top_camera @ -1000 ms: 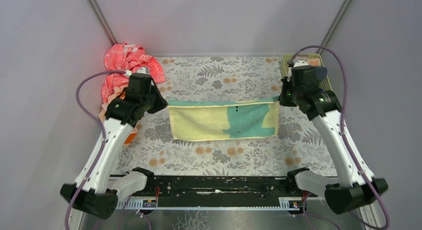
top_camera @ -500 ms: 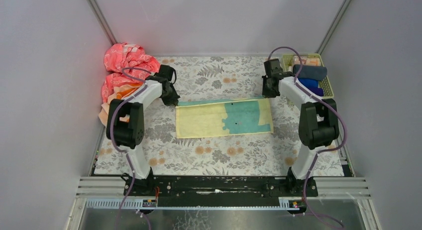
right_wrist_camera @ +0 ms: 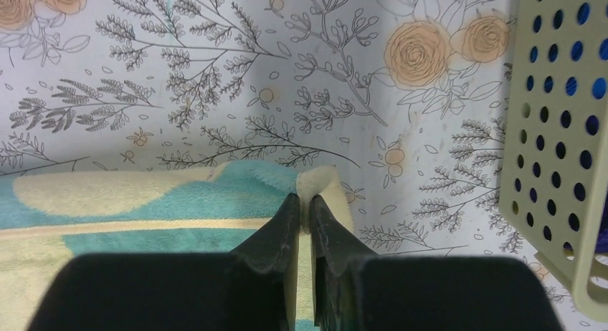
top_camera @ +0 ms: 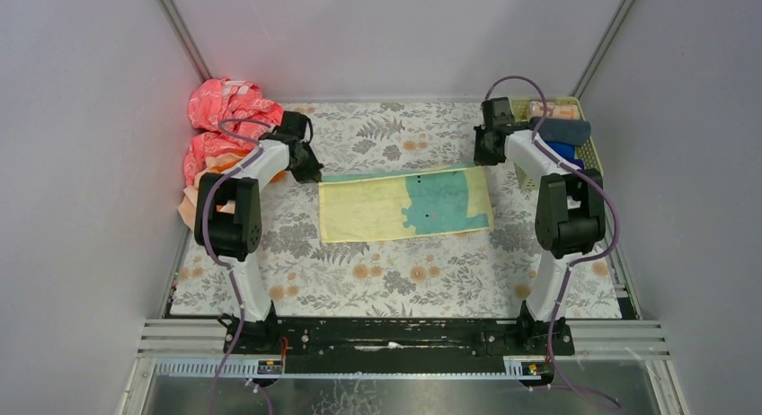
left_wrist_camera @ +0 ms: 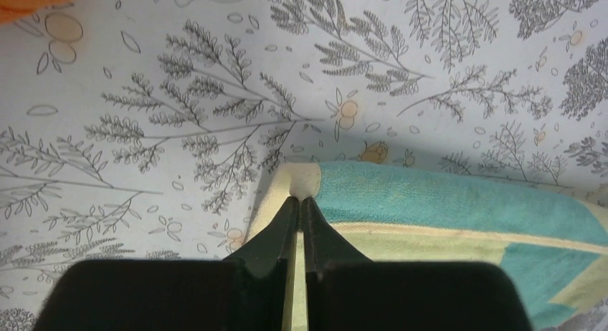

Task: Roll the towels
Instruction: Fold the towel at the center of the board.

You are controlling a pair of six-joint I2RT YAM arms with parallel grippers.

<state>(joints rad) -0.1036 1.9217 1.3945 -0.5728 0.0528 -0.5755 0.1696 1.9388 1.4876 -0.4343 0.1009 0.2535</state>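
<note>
Left gripper [left_wrist_camera: 300, 198] pinching the far corner of the teal-and-yellow towel [top_camera: 404, 206]; orange towels [top_camera: 225, 119] heaped off to its left. Right gripper [right_wrist_camera: 301, 196] pinching the other far corner, basket [right_wrist_camera: 552, 130] just to its right. Towel's far edge lifted off the table [top_camera: 395, 280] between them; I judge no rolling begun.

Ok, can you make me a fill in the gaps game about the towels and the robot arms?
The left fingers and right fingers each pinch a far ____ of the yellow and teal towel.
The pale basket stands beside the ____ arm.
The heap of orange-pink towels lies beside the ____ arm.
Missing words: corner, right, left.
</note>
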